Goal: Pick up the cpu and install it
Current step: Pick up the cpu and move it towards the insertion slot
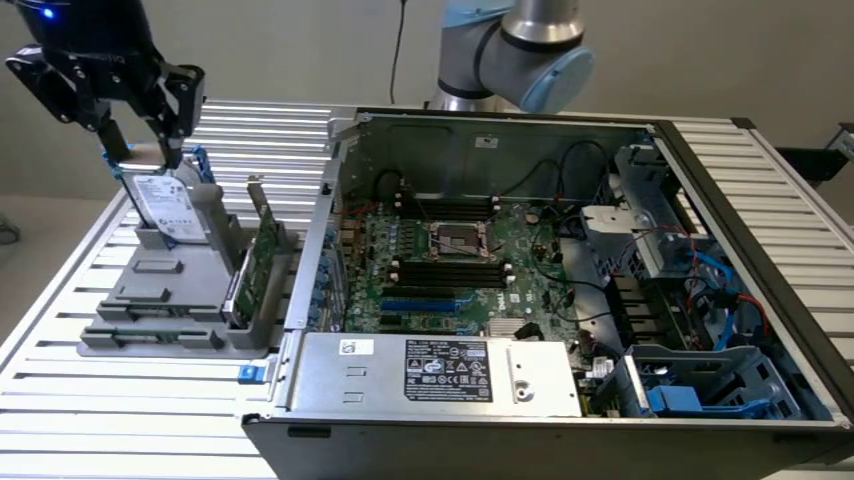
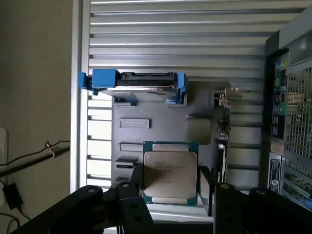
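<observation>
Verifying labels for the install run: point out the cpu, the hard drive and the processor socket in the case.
cpu (image 2: 170, 173), wrist view, middle of its silvery lid.
hard drive (image 1: 174, 208), exterior view, middle of its labelled face.
processor socket (image 1: 451, 239), exterior view, centre of its metal frame.
</observation>
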### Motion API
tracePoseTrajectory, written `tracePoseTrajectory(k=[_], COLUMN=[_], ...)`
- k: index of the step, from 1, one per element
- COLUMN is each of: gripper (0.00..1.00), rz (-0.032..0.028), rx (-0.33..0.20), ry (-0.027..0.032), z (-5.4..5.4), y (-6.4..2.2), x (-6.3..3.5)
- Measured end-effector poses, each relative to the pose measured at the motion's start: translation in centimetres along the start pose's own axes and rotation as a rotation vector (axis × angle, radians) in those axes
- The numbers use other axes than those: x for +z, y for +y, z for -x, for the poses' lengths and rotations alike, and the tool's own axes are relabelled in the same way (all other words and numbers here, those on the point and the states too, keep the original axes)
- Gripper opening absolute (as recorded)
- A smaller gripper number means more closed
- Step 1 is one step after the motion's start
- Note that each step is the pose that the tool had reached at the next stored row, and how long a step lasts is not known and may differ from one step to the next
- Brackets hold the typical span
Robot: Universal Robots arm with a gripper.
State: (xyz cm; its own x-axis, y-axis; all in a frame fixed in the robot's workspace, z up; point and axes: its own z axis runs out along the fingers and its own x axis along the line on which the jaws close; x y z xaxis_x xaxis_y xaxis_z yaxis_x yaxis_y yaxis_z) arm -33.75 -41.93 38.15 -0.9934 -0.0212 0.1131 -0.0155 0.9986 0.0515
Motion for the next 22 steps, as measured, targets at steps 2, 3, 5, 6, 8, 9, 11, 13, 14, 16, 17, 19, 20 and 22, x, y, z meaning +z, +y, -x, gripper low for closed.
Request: tracePoseTrajectory(k=[2, 3, 5, 6, 8, 9, 11, 13, 14, 16, 17, 19, 20, 22], gripper=[0.55, 0.55, 0.55, 0.55, 0.55, 0.55, 0.55, 0.55, 0.55, 0.55, 0.55, 0.55, 0.55, 0.55], rz=[0.0001, 0.0002, 0.0004, 0.0004, 0.0004, 0.0005, 0.0006, 0.0005, 0.0005, 0.0006, 0.0006, 0.0006, 0.0006, 0.0007], rx=[0.0, 0.0, 0.001, 0.001, 0.001, 0.001, 0.001, 0.001, 0.001, 0.0, 0.0, 0.0, 0.0, 0.0], ry=[0.0066, 0.0099, 0.0167, 0.0202, 0.0263, 0.0289, 0.0331, 0.0363, 0.0378, 0.0407, 0.042, 0.0446, 0.0458, 0.0484], z=[0.8, 1.2, 2.1, 2.5, 3.3, 3.8, 4.6, 5.4, 5.8, 6.7, 7.1, 8.0, 8.4, 9.3], y=[0.03, 0.04, 0.05, 0.06, 0.06, 0.06, 0.07, 0.06, 0.06, 0.04, 0.04, 0.02, 0.01, -0.02], x=[-0.91, -1.32, -2.08, -2.42, -3.09, -3.4, -4.02, -4.6, -4.87, -5.4, -5.65, -6.1, -6.31, -6.72])
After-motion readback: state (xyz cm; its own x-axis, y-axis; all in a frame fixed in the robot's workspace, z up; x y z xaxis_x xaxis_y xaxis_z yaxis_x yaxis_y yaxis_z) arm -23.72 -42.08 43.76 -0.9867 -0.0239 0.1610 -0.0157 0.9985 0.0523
